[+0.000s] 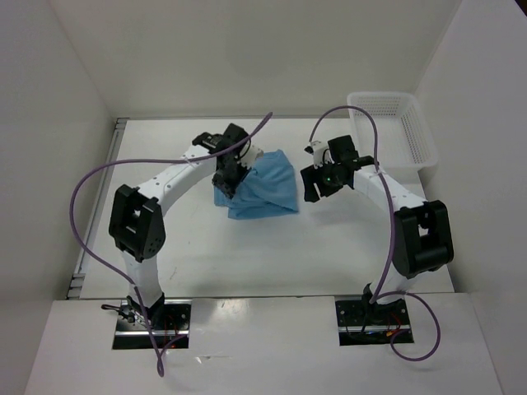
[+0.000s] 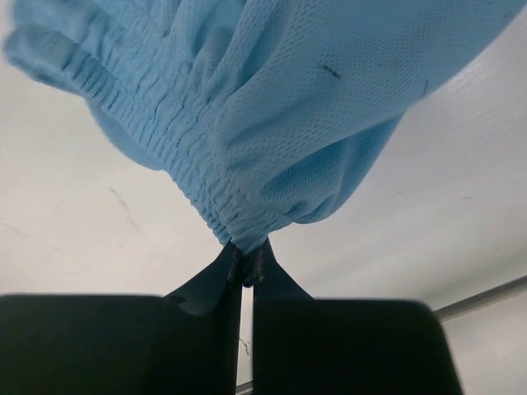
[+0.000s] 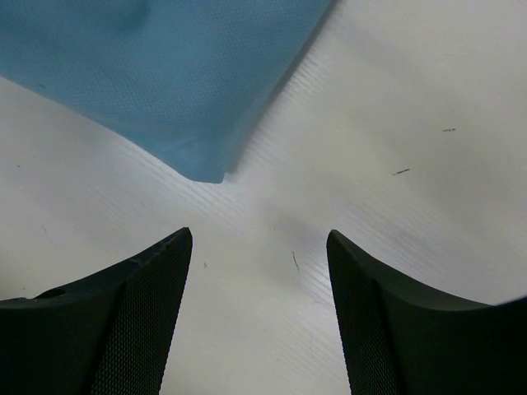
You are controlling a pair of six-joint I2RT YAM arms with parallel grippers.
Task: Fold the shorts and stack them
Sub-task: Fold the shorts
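The light blue shorts (image 1: pixel 265 186) lie bunched near the middle of the white table. My left gripper (image 1: pixel 228 185) is at their left edge, shut on the gathered elastic waistband (image 2: pixel 216 197); the pinched fabric sits between the two black fingertips (image 2: pixel 226 262). My right gripper (image 1: pixel 315 183) hovers just right of the shorts, open, with nothing between its fingers (image 3: pixel 148 280). In the right wrist view a corner of the shorts (image 3: pixel 165 74) lies ahead and to the left of it on the bare table.
A white plastic mesh basket (image 1: pixel 395 132) stands at the back right of the table. White walls enclose the table on three sides. Purple cables loop over both arms.
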